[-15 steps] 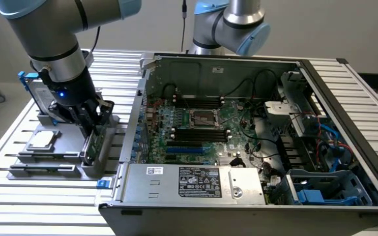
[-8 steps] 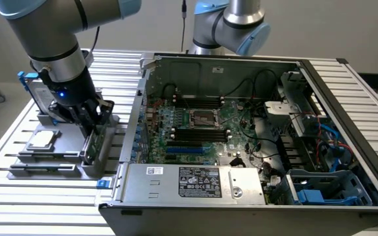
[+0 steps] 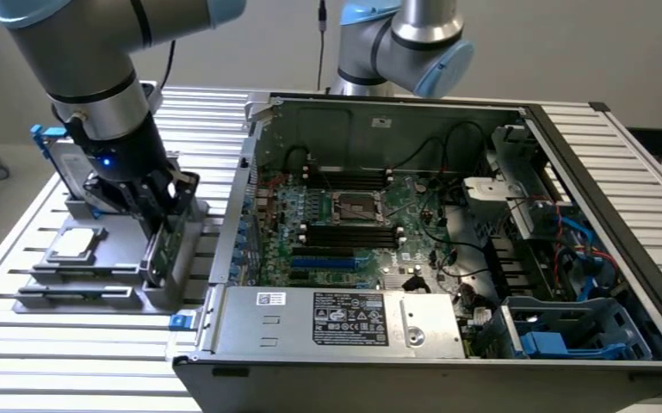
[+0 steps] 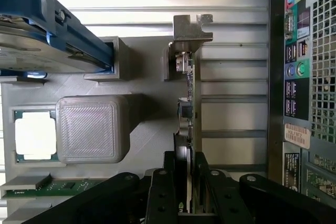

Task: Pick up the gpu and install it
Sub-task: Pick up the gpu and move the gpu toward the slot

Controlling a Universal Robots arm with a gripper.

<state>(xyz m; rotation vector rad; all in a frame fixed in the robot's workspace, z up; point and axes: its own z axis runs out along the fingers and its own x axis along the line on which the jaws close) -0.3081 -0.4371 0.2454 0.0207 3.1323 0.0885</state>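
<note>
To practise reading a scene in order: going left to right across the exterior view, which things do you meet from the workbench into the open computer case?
In order: square chip → gpu → processor socket → blue drive cage.

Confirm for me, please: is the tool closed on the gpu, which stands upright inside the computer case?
Not inside: the exterior view shows the gpu standing upright in the grey holder on the table, beside the computer case. The tool is closed on it.

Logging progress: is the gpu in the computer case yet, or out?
Out. The gpu stands on edge in the gray holder beside the computer case, with the gripper around it.
</note>
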